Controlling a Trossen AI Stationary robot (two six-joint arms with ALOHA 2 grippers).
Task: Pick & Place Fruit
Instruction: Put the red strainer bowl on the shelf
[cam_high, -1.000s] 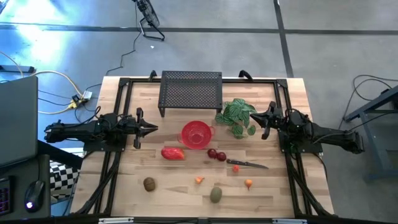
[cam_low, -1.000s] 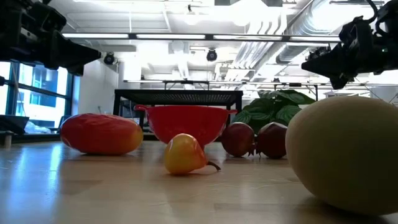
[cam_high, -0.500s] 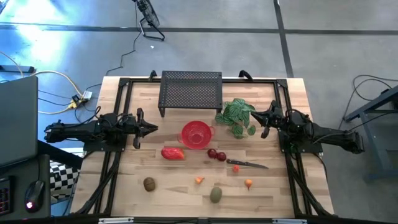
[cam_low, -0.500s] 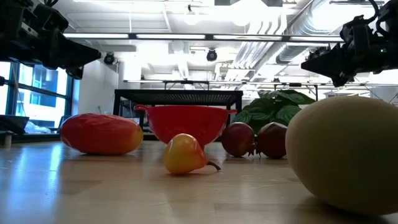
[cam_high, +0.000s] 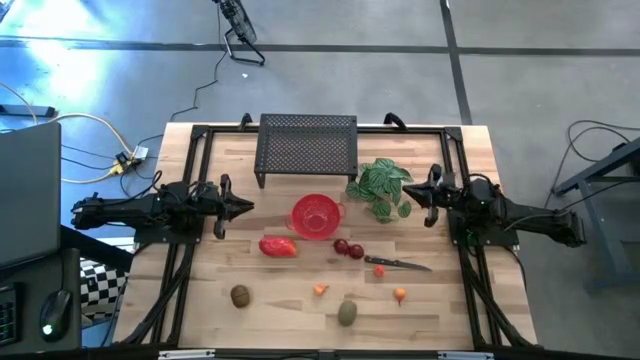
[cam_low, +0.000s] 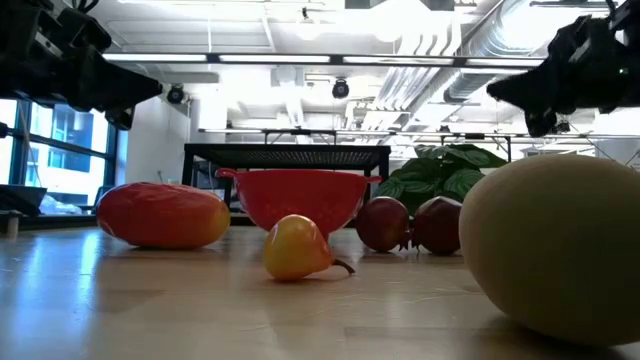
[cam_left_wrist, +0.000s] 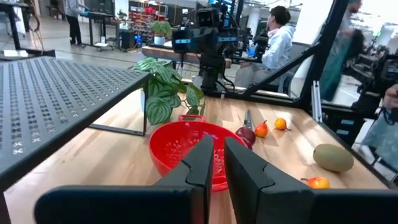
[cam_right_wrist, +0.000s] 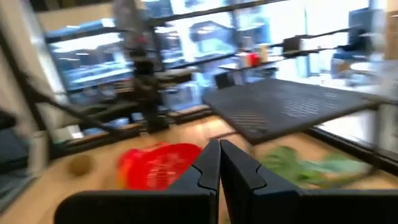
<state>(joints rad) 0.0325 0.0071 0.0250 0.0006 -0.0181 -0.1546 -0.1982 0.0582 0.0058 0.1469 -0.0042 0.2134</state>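
Note:
The fruit lies on the wooden table: a red oblong piece, two dark-red round pieces, a brown oval, an olive-green oval and two tiny orange pieces. My left gripper hovers shut above the table, left of a red colander bowl. My right gripper hovers shut beside the leafy plant. Neither holds anything. The low view shows the red oblong and the olive-green oval resting on the wood.
A black mesh rack stands at the far edge behind the bowl. A black-handled knife lies right of the dark-red pieces, with a tiny red bit beside it. People sit and stand in the room beyond the table.
My right gripper has drawn back a little toward the table's right edge and risen slightly, staying shut. The fruit and the bowl have stayed where they were.

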